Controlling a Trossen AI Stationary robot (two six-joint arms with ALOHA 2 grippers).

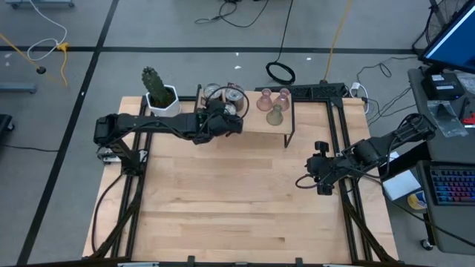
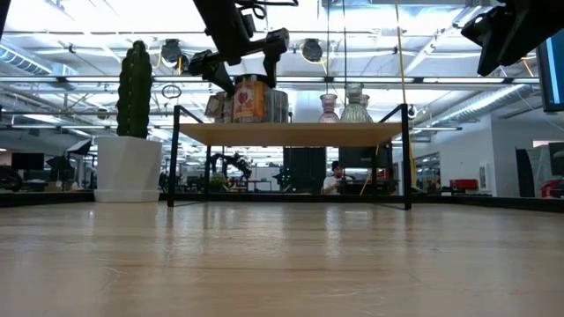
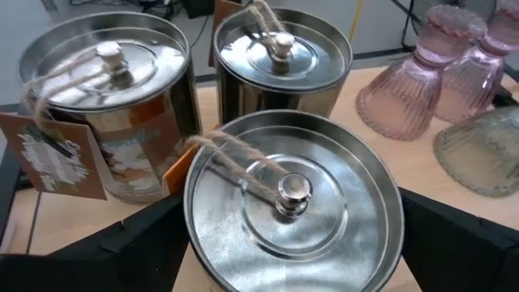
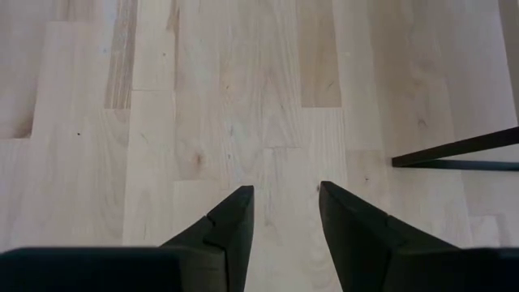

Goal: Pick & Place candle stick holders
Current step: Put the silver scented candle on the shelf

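Note:
Three shiny silver metal holders with knobbed lids and twine-tied tags stand close together on a small wooden shelf [image 1: 260, 126] at the table's far side. Two are farther off [image 3: 105, 105] [image 3: 280, 65]; the nearest one [image 3: 292, 203] sits between the fingers of my left gripper [image 1: 226, 119]. Two pinkish glass holders [image 3: 418, 77] [image 3: 486, 65] and one olive-green glass holder [image 3: 486, 150] stand on the same shelf, to the right. My right gripper [image 4: 285, 211] hovers open and empty over bare table at the right [image 1: 303, 180]. My left gripper has the nearest silver holder between its two fingers, one on each side of its round wall [image 3: 190, 211], just below the lid's rim. The fingers come slanting down from the table's left. The holder is upright and, in the low view [image 2: 249, 99], its base is on the shelf.
A white pot with a green cactus [image 1: 157, 93] stands just left of the shelf. The shelf has thin black legs [image 2: 174, 158]. Black frame rails [image 1: 133, 170] run along the table's left and right sides. Bare wood lies in front of the shelf.

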